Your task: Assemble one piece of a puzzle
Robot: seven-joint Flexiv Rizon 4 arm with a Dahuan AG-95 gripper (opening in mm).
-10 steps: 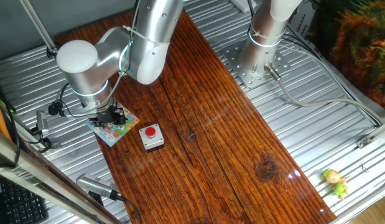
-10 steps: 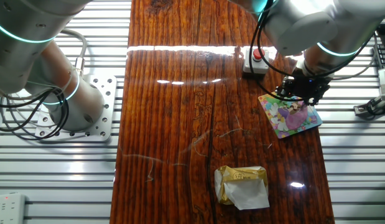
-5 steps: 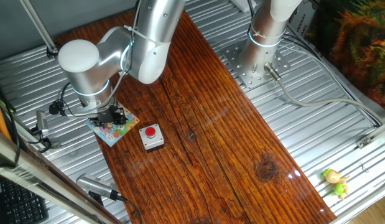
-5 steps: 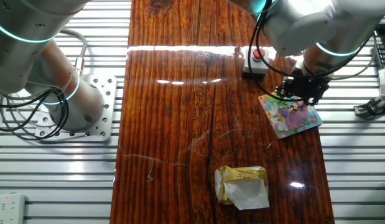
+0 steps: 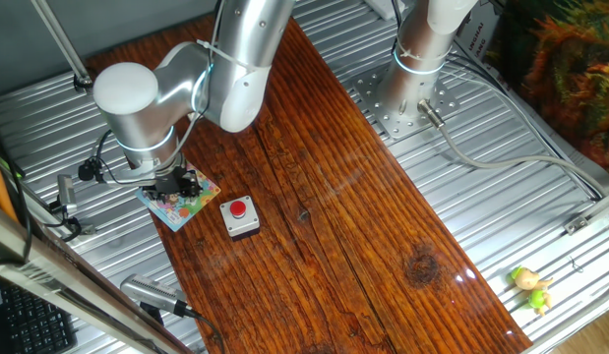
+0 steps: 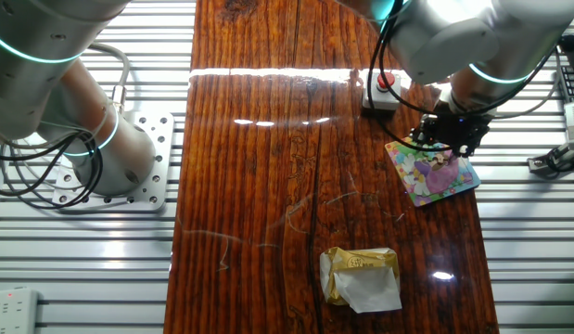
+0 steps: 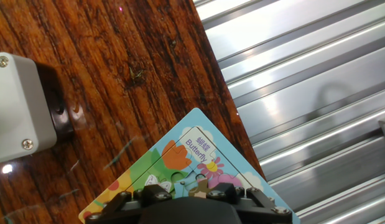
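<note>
Gripper (image 6: 451,139) is down on the puzzle (image 6: 435,173), over its middle. Fingers are hidden under the wrist in both fixed views, and the hand view only shows the black gripper base (image 7: 186,202) at the bottom edge, so can't tell whether the jaws are spread or closed, or whether anything is between them.

Puzzle lies flat on the wood table (image 6: 268,186), close to the table edge by the ribbed metal surface (image 7: 304,74), and just beside the button box without touching it. In the hand view one corner of the puzzle (image 7: 198,149) points away from the gripper, with "Butterfly" printed near it; the button box (image 7: 18,106) sits off to the left of that corner.

Piece: can't pick it out in any view; it's either under the gripper or blended into the picture.

A crumpled gold-and-white wrapper (image 6: 361,276) is also on the table, well apart from the puzzle.
</note>
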